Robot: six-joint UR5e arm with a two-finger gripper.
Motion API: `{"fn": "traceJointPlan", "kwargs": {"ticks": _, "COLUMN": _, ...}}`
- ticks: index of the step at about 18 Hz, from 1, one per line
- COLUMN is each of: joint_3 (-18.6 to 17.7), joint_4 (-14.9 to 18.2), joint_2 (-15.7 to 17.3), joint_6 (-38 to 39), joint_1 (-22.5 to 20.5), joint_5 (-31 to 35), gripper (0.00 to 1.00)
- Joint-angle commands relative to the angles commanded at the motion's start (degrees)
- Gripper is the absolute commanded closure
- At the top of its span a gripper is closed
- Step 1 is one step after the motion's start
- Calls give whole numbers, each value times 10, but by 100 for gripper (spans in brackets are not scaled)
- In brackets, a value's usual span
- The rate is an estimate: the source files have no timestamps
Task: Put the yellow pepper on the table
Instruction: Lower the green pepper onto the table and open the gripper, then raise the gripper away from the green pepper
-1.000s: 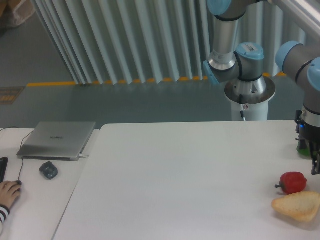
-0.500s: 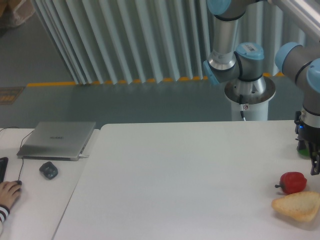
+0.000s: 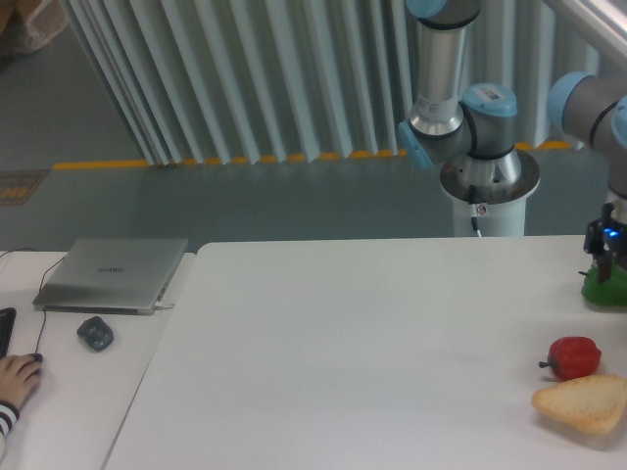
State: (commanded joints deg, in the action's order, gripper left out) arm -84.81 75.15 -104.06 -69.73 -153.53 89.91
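1. Since the earlier frames the gripper point(image 3: 609, 257) has moved at the right edge of view, exposing more of the green object point(image 3: 605, 286) just below it.
2. Only part of the gripper shows, with a small blue light on it; whether its fingers are apart or together cannot be told.
3. No yellow pepper can be made out anywhere.
4. Below the gripper and slightly left, a red pepper point(image 3: 573, 356) lies on the table point(image 3: 353, 352).
5. Just below the red pepper sits a piece of bread point(image 3: 583, 402).
6. Far left of the gripper, on a separate desk point(image 3: 69, 392), are a closed laptop point(image 3: 113, 273), a mouse point(image 3: 95, 333) and a person's hand point(image 3: 17, 377).
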Motion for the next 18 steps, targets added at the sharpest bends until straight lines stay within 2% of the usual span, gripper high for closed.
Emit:
{"fn": "traceJointPlan", "kwargs": {"ticks": 2, "joint_3": -4, "joint_4": -1, "joint_2": 2, "joint_6": 62, "joint_1": -49, "joint_5": -48, "gripper": 0}}
{"fn": "traceJointPlan", "kwargs": {"ticks": 4, "joint_3": -8, "joint_4": -11, "joint_2": 4, "joint_6": 108, "joint_1": -78, "joint_5": -87, "gripper": 0}}
{"fn": "traceJointPlan", "kwargs": {"ticks": 7, "joint_3": -14, "joint_4": -33, "joint_2": 4, "joint_6": 187, "joint_1": -85, "joint_5": -93, "gripper": 0}}
{"fn": "traceJointPlan", "kwargs": {"ticks": 9, "joint_3": -24, "joint_4": -42, "joint_2": 4, "joint_6": 277, "joint_1": -95, "joint_5": -94, "gripper": 0}}
{"fn": "traceJointPlan", "kwargs": {"ticks": 10, "joint_3": -30, "joint_4": -59, "joint_2": 4, "joint_6": 301, "joint_1": -98, "joint_5": -94, "gripper": 0}}
{"fn": "traceJointPlan", "kwargs": {"ticks": 12, "joint_3": -35, "joint_4": -70, "joint_2": 4, "joint_6": 324, "joint_1": -100, "joint_5": -92, "gripper": 0}}
{"fn": "traceJointPlan", "kwargs": {"ticks": 18, "joint_3": -39, "joint_4": -73, "joint_2": 4, "joint_6": 316, "joint_1": -139, "joint_5": -92, "gripper": 0}}
